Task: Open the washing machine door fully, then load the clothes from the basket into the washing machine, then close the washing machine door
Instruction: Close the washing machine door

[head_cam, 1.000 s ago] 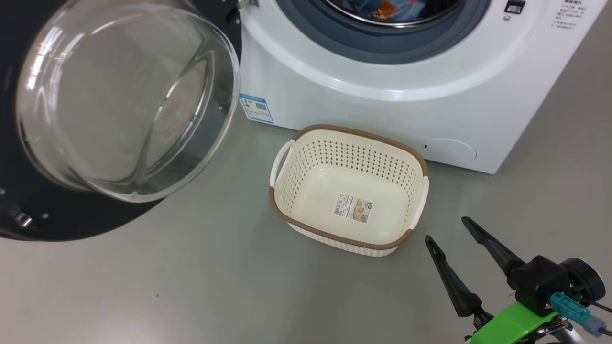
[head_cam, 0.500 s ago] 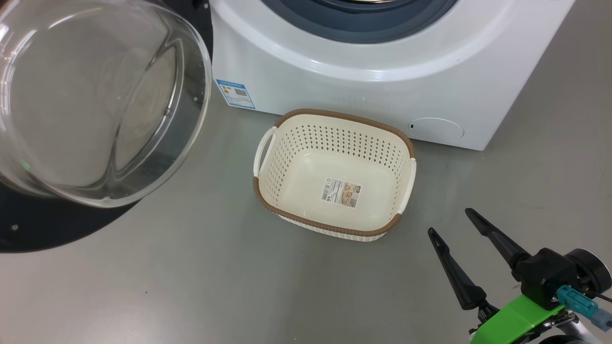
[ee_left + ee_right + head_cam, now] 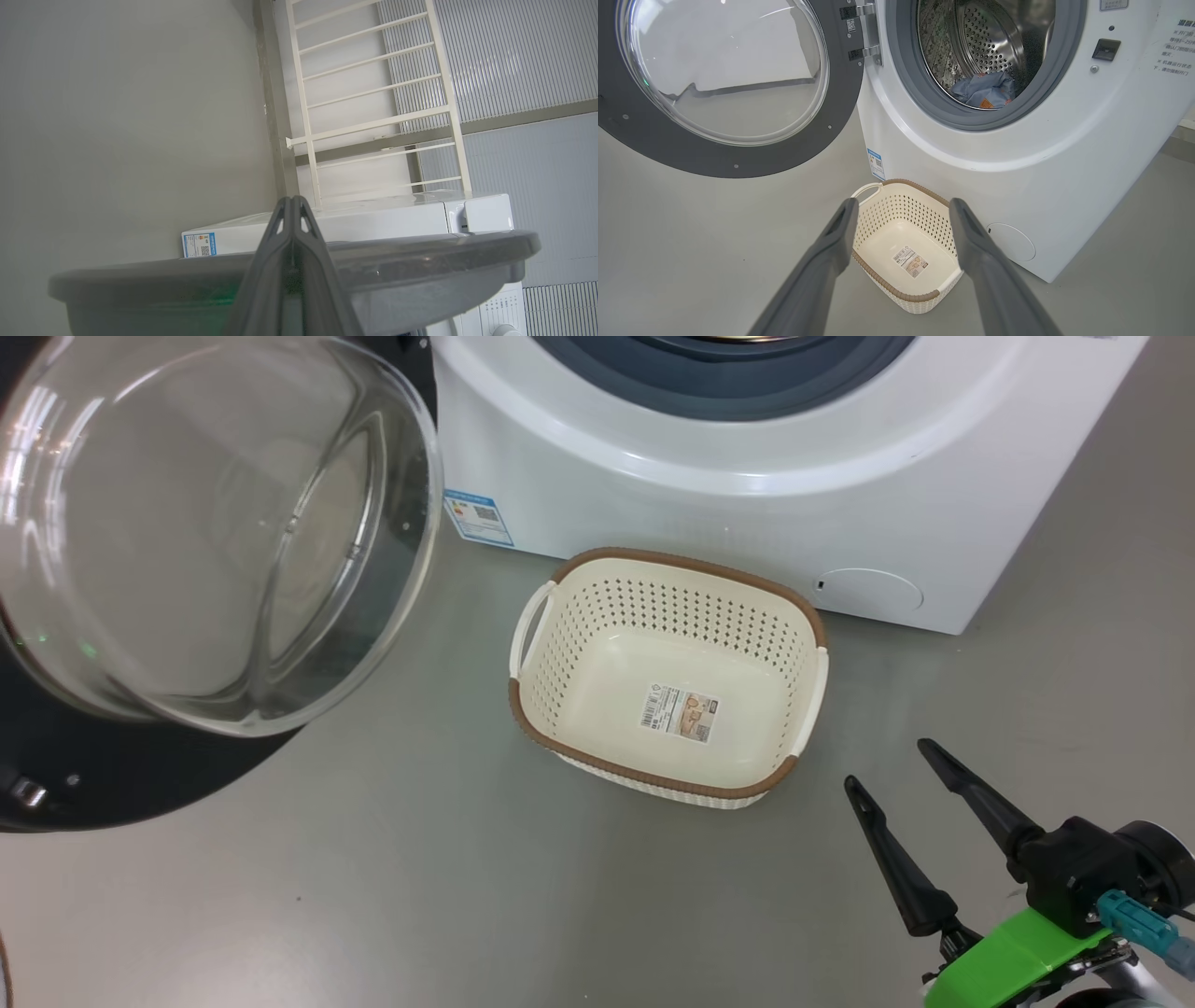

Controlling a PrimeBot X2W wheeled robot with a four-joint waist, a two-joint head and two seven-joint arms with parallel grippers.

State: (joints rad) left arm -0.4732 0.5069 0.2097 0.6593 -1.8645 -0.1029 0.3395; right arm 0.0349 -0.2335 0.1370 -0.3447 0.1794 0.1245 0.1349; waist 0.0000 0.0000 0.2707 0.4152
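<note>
At centre of head view: small cream-white perforated plastic basket (image 3: 579, 644) on grey floor (image 3: 467, 896), bare base showing, just before big white front-loader washing machine (image 3: 709, 523). Round black-ringed glass door (image 3: 215, 532) upper left, swung open. Light blue printed clothes (image 3: 983, 88) inside steel drum (image 3: 994, 37). Right gripper (image 3: 888, 763) lower right, fingers spread, empty. Left gripper (image 3: 292, 199) closed, fingers pressed together.

drum mouth: unblocked; the washing machine door (image 3: 724, 79) stands wide open at the left, off the washing machine (image 3: 952, 158) front.
inside drum: the clothes (image 3: 983, 88) lie low, with free room above them.
before the machine: the basket (image 3: 691, 616) stands just under the mouth, open upward.
between door and basket: a strip of bare floor (image 3: 448, 709).
near side: open floor.
</note>
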